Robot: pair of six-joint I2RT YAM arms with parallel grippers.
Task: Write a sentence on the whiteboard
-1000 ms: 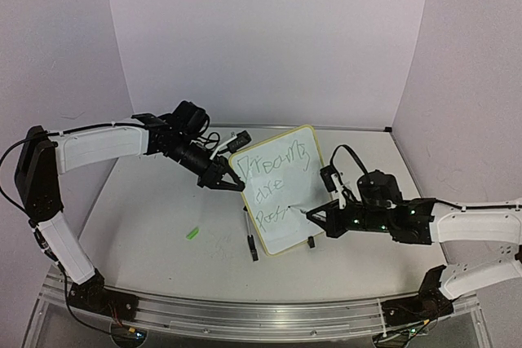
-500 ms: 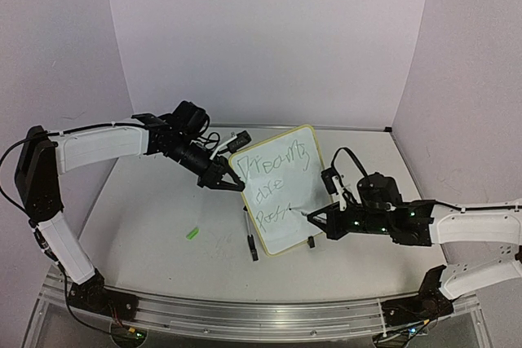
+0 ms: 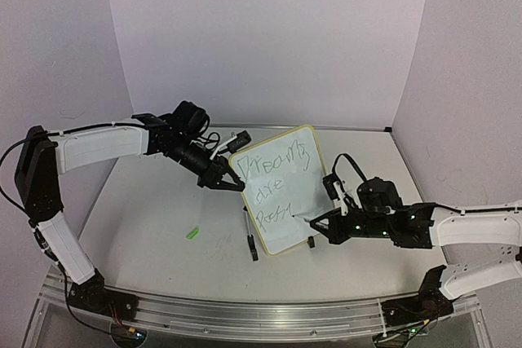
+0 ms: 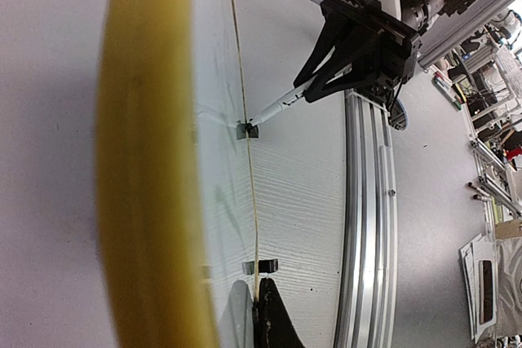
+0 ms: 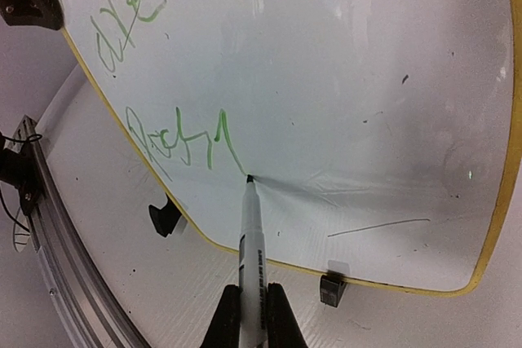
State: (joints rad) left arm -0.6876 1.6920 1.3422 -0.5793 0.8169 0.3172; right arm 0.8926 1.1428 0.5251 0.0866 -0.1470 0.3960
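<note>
The whiteboard point(image 3: 292, 230) stands tilted on two black clip feet point(image 5: 165, 216) in the middle of the table. Its thin yellow frame point(image 4: 151, 160) fills the left of the left wrist view. My left gripper point(image 3: 231, 172) is shut on the board's upper left edge, and one finger point(image 4: 276, 322) shows against that edge. My right gripper point(image 5: 252, 309) is shut on a white marker point(image 5: 252, 242). The marker's tip touches the board just after the last green stroke of the sentence point(image 5: 183, 140), on its third line. The sentence point(image 3: 276, 177) runs in three scrawly green lines.
A small green cap point(image 3: 192, 232) lies on the table left of the board. An aluminium rail point(image 3: 245, 307) runs along the near edge. Pale walls close in the back and both sides. A thin grey line point(image 5: 379, 226) marks the board's lower right.
The right gripper has shifted slightly down and to the right along the third line, with the marker tip still on the board. The left arm and the board have not moved.
</note>
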